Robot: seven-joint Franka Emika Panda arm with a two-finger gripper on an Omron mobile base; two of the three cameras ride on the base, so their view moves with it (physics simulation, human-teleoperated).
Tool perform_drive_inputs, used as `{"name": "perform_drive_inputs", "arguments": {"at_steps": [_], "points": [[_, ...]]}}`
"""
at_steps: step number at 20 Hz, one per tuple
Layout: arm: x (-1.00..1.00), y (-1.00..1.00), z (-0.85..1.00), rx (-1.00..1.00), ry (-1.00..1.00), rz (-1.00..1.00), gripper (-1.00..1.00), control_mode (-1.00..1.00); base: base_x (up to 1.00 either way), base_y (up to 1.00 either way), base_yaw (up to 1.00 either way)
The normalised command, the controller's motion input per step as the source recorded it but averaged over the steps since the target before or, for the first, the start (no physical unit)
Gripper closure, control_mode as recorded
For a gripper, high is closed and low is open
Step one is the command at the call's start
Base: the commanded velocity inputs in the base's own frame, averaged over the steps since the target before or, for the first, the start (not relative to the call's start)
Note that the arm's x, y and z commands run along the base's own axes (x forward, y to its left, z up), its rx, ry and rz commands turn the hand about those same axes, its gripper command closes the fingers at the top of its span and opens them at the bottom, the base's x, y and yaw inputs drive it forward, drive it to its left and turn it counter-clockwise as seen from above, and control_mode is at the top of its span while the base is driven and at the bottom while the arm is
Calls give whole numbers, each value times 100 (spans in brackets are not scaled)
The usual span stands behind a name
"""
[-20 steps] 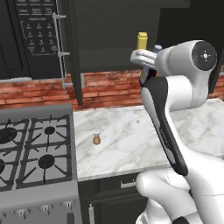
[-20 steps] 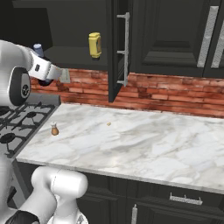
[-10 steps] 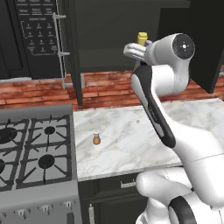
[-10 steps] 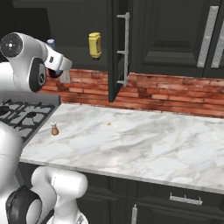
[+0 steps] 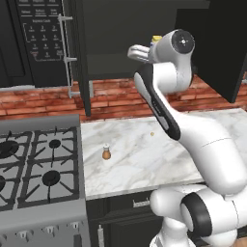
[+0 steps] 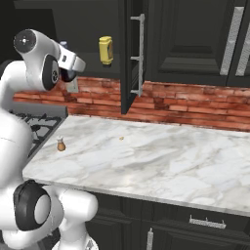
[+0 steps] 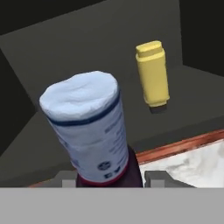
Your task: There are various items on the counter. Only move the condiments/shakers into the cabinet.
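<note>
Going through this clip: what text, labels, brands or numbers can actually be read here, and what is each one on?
Nothing can be read as words.
Sauce bottle label: small dark print and a round emblem, too blurred to read.
Microwave keypad: rows of pale marks, too small to read.
Yellow squeeze bottle: no lettering visible.

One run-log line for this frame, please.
gripper: shut on sauce bottle | yellow squeeze bottle: in cabinet | shaker: on counter

A tiny orange-brown shaker with a pale top (image 5: 106, 154) stands upright on the white-grey veined marble counter (image 5: 193, 130), near the grey stove with black grates (image 5: 34, 169). A small orange speck (image 5: 152, 134) lies well apart from it (toward the brick wall).
</note>
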Motion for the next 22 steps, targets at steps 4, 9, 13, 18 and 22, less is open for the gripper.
{"name": "perform_drive_inputs", "arguments": {"at_steps": [4,9,13,18,22], "points": [[69,1,0,0,3,0,100,-100,0,0,0],[-10,0,4,-1,-17,0,100,-100,0,0,0],[16,1,2,-1,-2,0,100,-100,0,0,0],[64,16,0,-4,1,-2,100,-100,0,0,0],[77,26,0,-7,0,-4,100,-100,0,0,0]]}}
